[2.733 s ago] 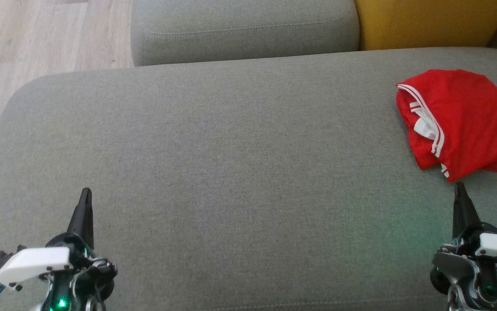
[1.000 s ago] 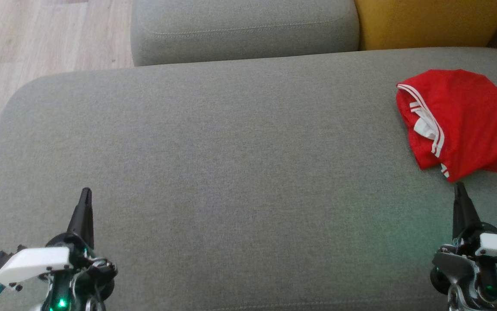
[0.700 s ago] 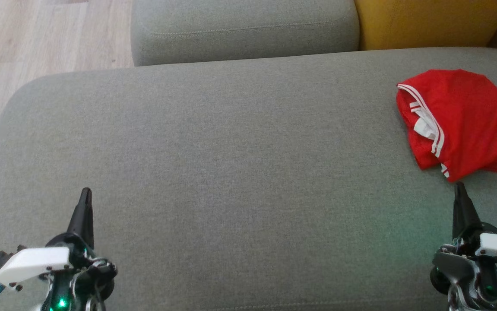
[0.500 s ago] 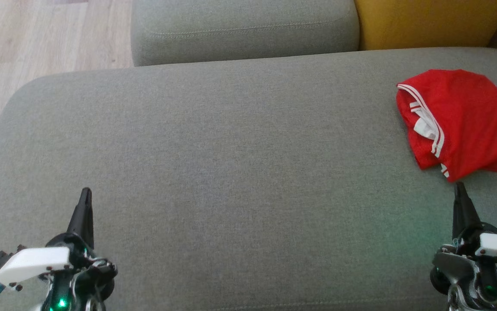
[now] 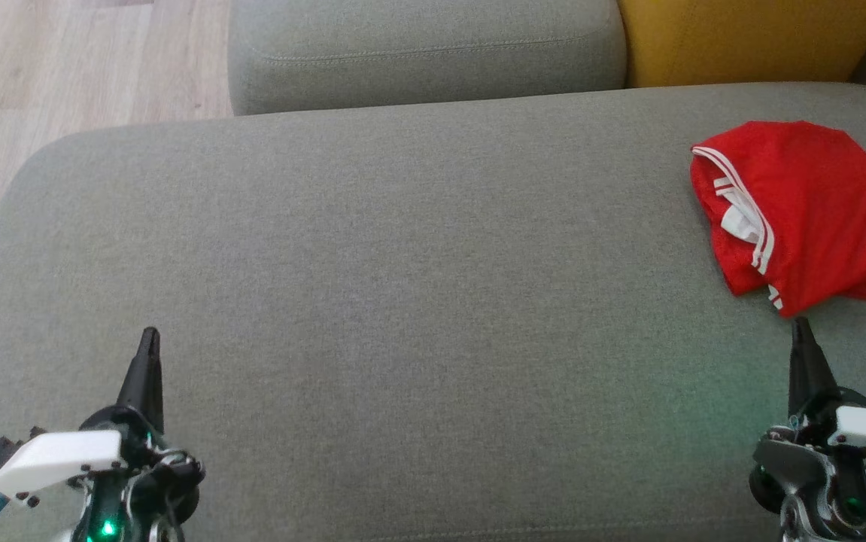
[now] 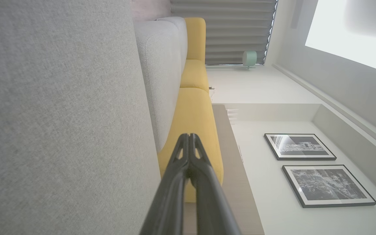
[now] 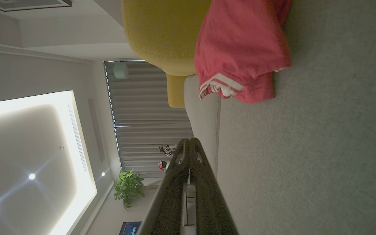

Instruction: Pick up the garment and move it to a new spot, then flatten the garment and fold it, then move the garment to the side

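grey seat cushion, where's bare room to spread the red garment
The grey fabric seat cushion is bare from its left edge through the middle, between the grey back cushion and the left gripper. Crowded only at right: the crumpled red white-striped garment lies beyond the right gripper.

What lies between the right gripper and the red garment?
Hardly any grey cushion lies between the right gripper and the red garment; the head view shows it.

Left gripper point(image 5: 149, 335) closed, fingers pointing forward, right gripper point(image 5: 800, 325) likewise closed
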Motion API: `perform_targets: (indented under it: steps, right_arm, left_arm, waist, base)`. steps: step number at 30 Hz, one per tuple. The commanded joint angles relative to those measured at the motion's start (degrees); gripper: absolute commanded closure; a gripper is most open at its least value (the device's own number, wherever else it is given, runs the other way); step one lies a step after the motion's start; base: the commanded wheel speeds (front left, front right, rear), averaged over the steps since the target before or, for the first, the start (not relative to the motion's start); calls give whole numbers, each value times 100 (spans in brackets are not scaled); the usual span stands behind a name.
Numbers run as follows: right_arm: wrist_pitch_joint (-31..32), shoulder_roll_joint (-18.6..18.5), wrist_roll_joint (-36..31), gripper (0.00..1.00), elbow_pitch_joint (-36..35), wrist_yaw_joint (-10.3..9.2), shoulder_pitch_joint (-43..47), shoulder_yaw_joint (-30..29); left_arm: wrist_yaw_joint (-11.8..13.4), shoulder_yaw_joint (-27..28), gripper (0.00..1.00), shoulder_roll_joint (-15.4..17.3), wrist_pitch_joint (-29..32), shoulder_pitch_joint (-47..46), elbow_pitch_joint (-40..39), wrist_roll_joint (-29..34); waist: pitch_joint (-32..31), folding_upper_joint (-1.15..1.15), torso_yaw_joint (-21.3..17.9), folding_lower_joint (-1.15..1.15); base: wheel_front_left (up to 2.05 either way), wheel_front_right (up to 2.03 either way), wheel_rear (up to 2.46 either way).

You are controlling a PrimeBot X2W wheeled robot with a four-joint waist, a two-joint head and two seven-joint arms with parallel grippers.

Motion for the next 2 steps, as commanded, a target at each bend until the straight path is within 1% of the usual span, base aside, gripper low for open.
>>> perform_targets:
  steps: [1,2]
  right_arm:
    - [39,-40,35,100,-178,-4,-302,114]
    - [39,-40,35,100,-178,-4,-302,114]
  left_arm:
    - [-42,204,100,49,45,-321,-170,-38]
    - [-42,204,100,49,45,-321,-170,-38]
  waist:
    - [0,0,0,0]
    - [0,0,0,0]
  base:
    - [0,0,0]
    - [0,0,0]
